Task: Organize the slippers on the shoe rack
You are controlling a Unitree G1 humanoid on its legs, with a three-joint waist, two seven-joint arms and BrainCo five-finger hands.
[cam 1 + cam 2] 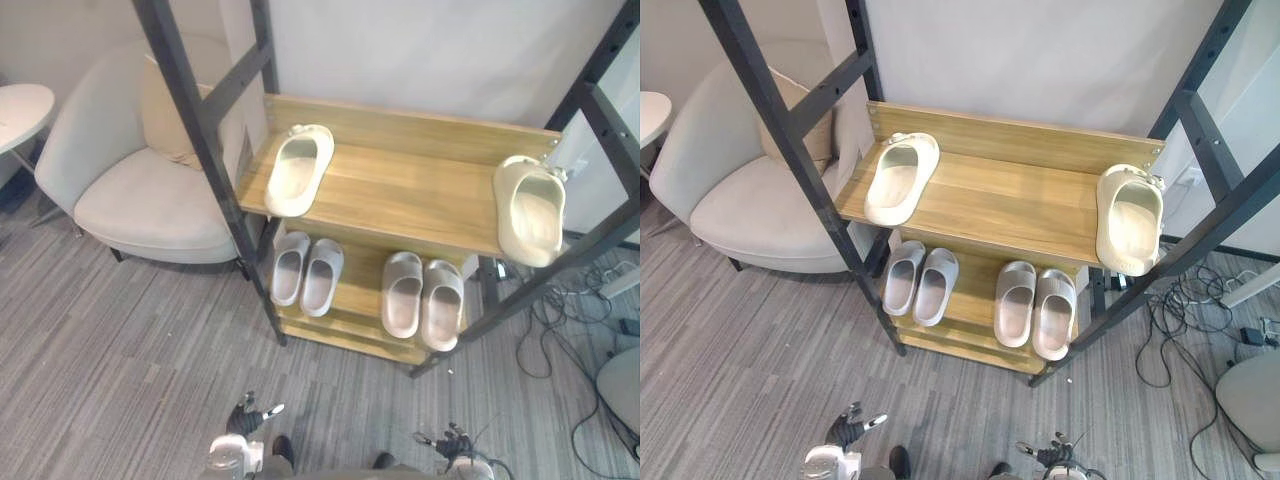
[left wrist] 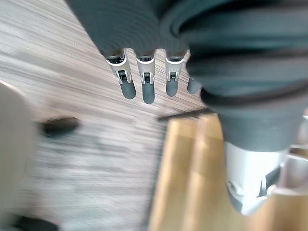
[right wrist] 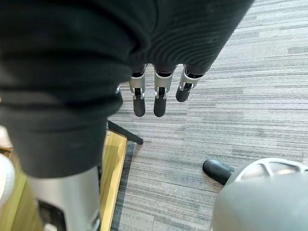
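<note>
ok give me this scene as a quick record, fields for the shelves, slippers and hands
top shelf: left cream slipper at the left end, right cream slipper at the right end, far apart
lower shelf: left grey pair and right grey pair, each side by side
left hand: open, empty, low over the floor
right hand: open, empty, low over the floor
beside rack: armchair on the robot's left
task state: cream slippers not yet paired

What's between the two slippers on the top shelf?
Nothing. The left eye view shows bare top shelf wood between the left cream slipper and the right cream slipper.
</note>
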